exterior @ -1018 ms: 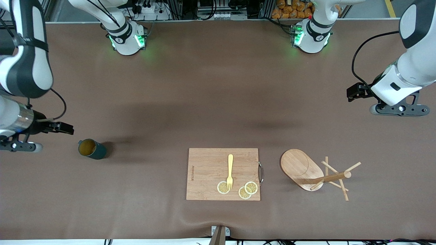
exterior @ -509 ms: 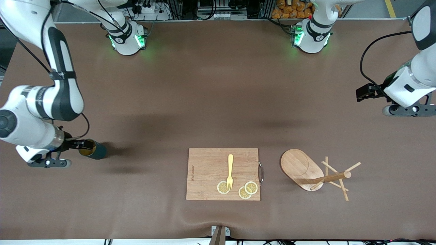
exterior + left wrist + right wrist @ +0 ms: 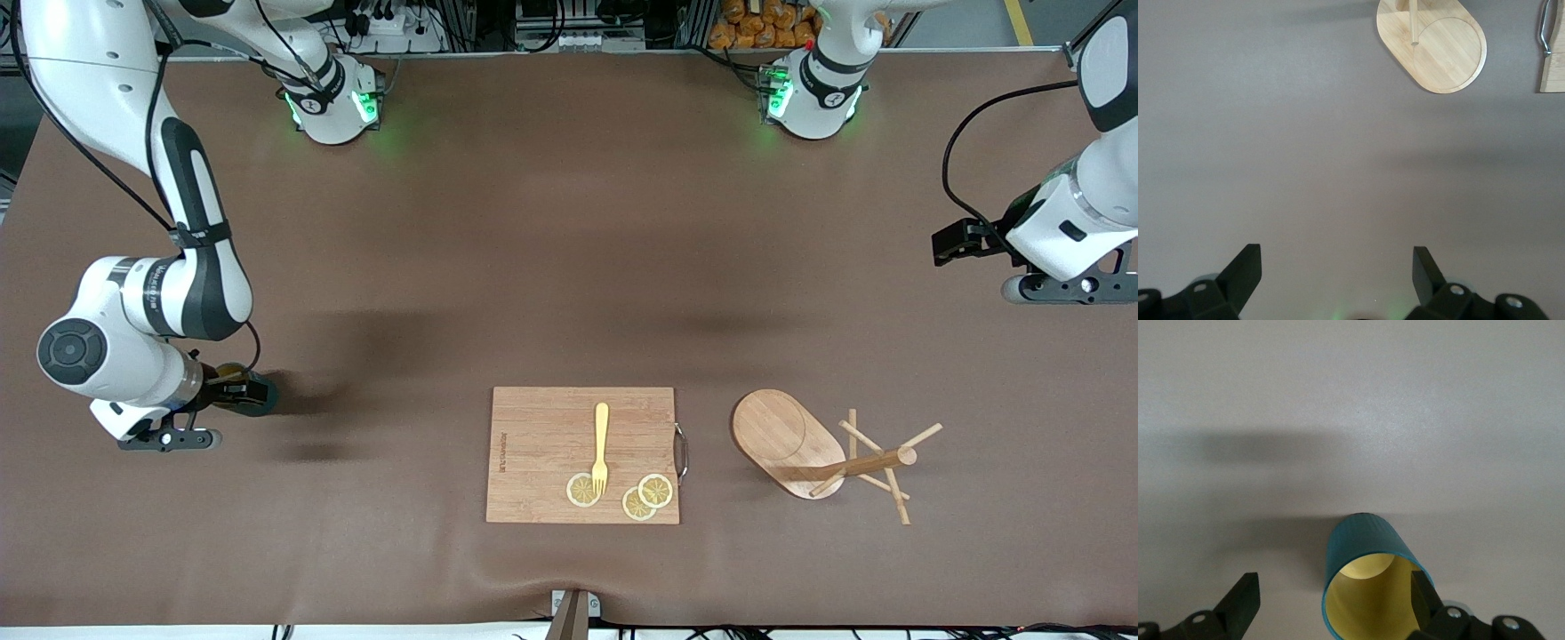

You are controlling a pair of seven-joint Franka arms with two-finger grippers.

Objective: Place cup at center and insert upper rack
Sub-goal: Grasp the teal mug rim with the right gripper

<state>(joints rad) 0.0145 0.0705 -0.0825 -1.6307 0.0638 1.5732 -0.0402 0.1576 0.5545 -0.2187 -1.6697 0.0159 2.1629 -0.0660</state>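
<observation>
The right gripper (image 3: 1331, 603) is held low at the ribbed teal-green cup with the yellow inside (image 3: 1368, 577), jaws spread wide, one finger (image 3: 1423, 597) over its rim and nothing clamped. The cup (image 3: 249, 391) stands toward the right arm's end of the table from the rectangular wooden cutting board (image 3: 542, 453). The left gripper (image 3: 1335, 273) is kept waiting, jaws apart and empty, over bare brown table (image 3: 569, 249). The light wooden mug tree (image 3: 822, 453) stands upright beside the board.

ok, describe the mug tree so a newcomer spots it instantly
Start at the cutting board near the front camera. Beside it, toward the left arm's end, stands the mug tree, upright on its base. Only it has an oval base, a post and thin pegs.
</observation>
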